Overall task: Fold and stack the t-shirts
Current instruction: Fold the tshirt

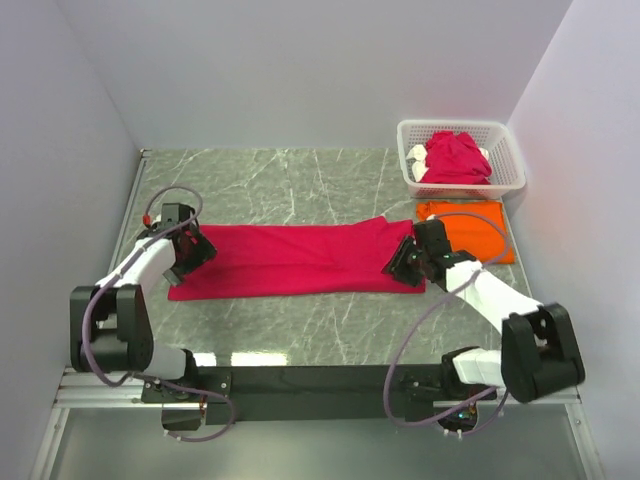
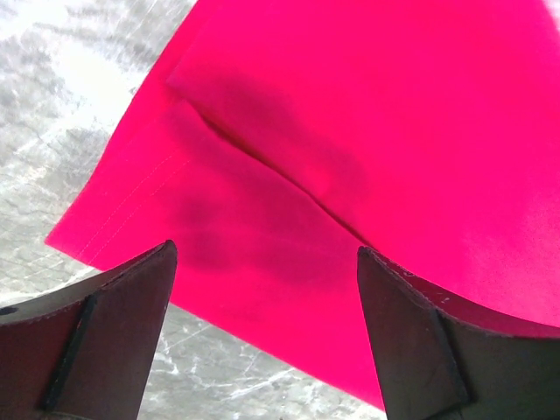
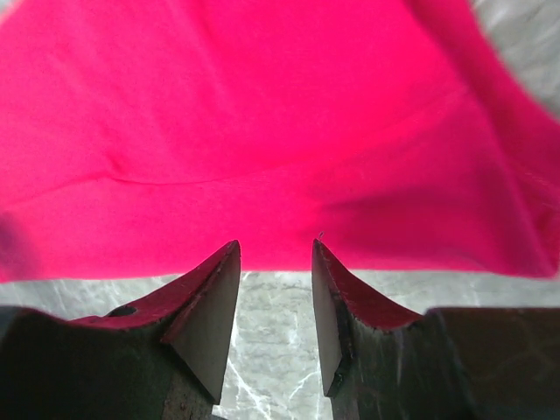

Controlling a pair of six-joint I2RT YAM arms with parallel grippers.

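Note:
A crimson-pink t-shirt [image 1: 300, 258] lies folded into a long flat strip across the middle of the table. My left gripper [image 1: 190, 262] is open over its left end, fingers apart above the near hem [image 2: 254, 254]. My right gripper [image 1: 405, 262] is partly closed at its right end, tips just at the cloth's near edge [image 3: 262, 175], nothing between them. An orange t-shirt [image 1: 478, 225] lies folded flat at the right. More crimson-pink shirts [image 1: 455, 160] sit crumpled in the basket.
The white lattice basket [image 1: 505, 160] stands at the back right corner. Grey walls close in the table on the left, back and right. The marble tabletop [image 1: 280, 180] shows behind the strip and in front of it.

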